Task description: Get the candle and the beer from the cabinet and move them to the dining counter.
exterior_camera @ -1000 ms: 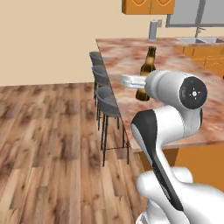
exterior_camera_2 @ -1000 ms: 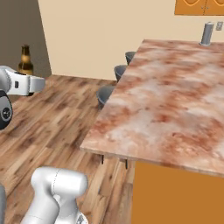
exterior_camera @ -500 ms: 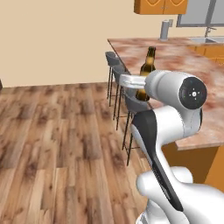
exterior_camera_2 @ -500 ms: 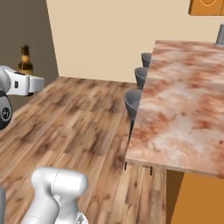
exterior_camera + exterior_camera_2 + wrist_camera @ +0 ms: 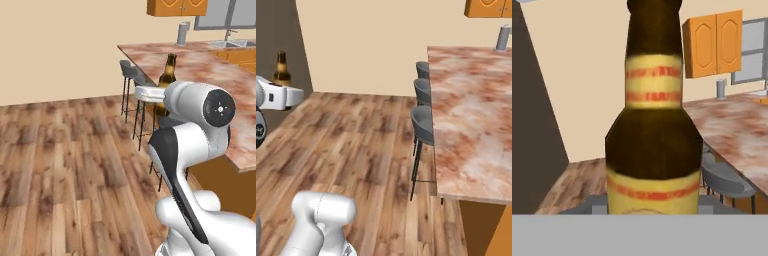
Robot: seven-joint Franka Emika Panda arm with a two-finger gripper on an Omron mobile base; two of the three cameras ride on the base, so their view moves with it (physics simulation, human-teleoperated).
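One bottle: the beer (image 5: 654,145) stands upright in my jaws, neck up, its long axis vertical; the label bands run level across the hand view.
Jaws: closed on the lower body of the beer (image 5: 166,80); my finger tips are hidden behind the bottle, so I judge the grip from how it rides at my wrist, clear of the floor and of any top.
Where it hangs: over the wooden floor (image 5: 65,160), beside the stools (image 5: 426,127), not yet above the stone.
Worktop: the dining counter (image 5: 471,125) lies to my right and ahead; its near long edge is what I must cross.
Coming move: I judge a carry sideways over that edge, bottle kept plumb, then down onto bare stone.
Beyond: the cabinet (image 5: 713,45) hangs on the far wall.
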